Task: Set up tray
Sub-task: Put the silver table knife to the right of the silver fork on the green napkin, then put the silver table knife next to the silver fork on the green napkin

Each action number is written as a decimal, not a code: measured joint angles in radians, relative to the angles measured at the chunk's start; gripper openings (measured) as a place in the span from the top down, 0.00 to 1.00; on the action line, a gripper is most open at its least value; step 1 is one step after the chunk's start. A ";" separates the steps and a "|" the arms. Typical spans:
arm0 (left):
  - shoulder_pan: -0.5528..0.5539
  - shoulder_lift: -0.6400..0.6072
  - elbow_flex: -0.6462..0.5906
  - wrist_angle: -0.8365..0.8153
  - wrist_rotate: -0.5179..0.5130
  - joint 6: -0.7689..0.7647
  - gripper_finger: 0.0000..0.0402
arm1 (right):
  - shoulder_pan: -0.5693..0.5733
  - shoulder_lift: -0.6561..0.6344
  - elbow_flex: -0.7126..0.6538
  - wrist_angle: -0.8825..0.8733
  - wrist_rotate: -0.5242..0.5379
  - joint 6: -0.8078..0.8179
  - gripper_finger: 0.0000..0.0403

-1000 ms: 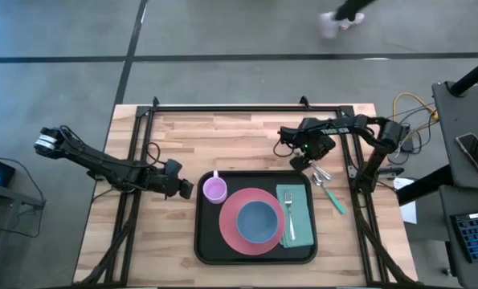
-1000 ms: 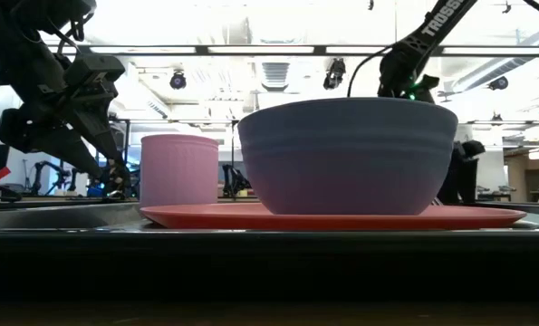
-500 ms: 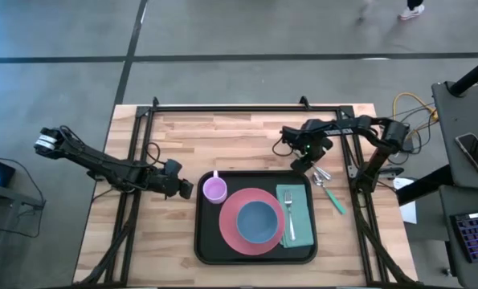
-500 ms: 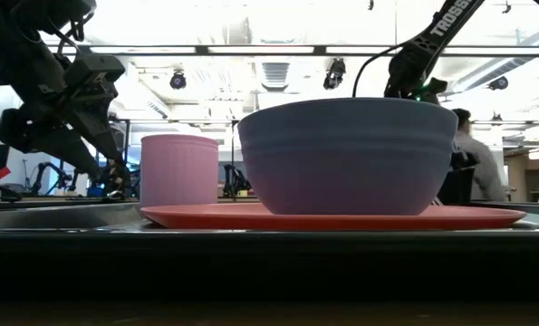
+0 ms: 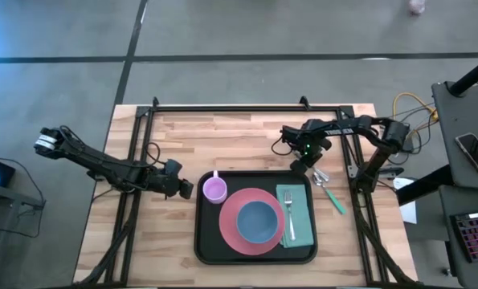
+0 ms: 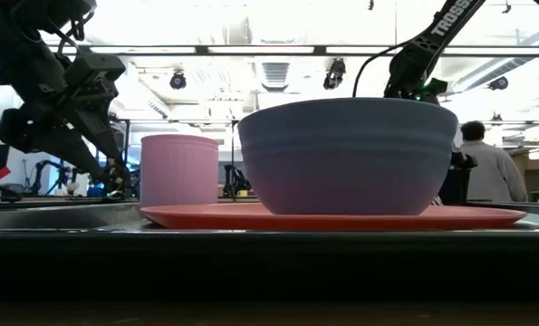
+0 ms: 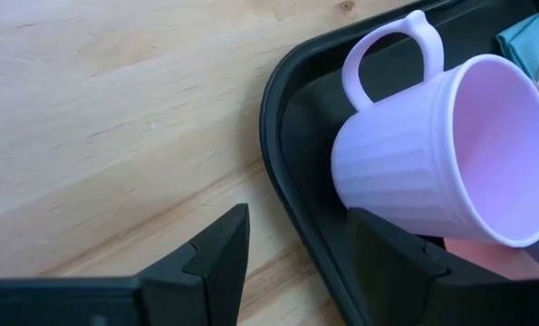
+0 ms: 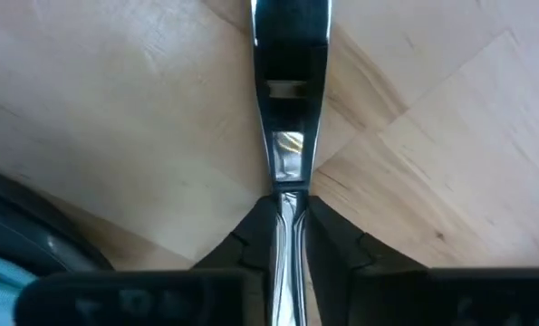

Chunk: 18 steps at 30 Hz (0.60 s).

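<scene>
The black tray [image 5: 200,241] lies at the table's near middle. On it sit a pink plate [image 5: 234,229] with a blue bowl [image 5: 258,220], a lilac cup [image 5: 214,189] at the far left corner, and a teal napkin [image 5: 301,229] with a fork [image 5: 289,213] on top. My right gripper [image 5: 306,159] is just past the tray's far right corner, shut on a shiny metal utensil [image 8: 290,109] over the wood. My left gripper [image 5: 185,189] stands open beside the tray's left rim, near the cup [image 7: 432,163], touching nothing. My right gripper pinches the metal utensil's narrow stem [image 8: 290,177] between its two fingers. The fingers lie along the utensil, whose wider flat part runs on away from them over the wood. Whether it rests on the table or is lifted, I cannot tell.
Silver cutlery [image 5: 322,174] and a teal-handled utensil [image 5: 336,201] lie on the wood right of the tray. Black frame rails run along the table's far edge [image 5: 247,107] and its sides. Cables [image 5: 407,104] sit beyond the right edge. A person [image 6: 489,167] shows in the room behind.
My right gripper has lowered slightly toward the table and drawn its fingers together on the metal utensil by the tray's far right corner. A person has walked by beyond the table's far edge.
</scene>
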 joint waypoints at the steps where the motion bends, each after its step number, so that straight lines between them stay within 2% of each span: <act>1: 0.000 0.000 0.000 0.000 0.000 0.000 0.59 | 0.000 0.000 0.008 -0.006 0.001 0.002 0.92; 12: 0.000 0.000 0.000 0.000 0.000 0.005 0.59 | 0.001 -0.042 0.181 -0.040 0.035 0.060 0.97; 18: 0.000 0.000 0.000 -0.001 0.000 0.005 0.59 | 0.000 -0.069 0.278 -0.142 0.036 0.084 0.98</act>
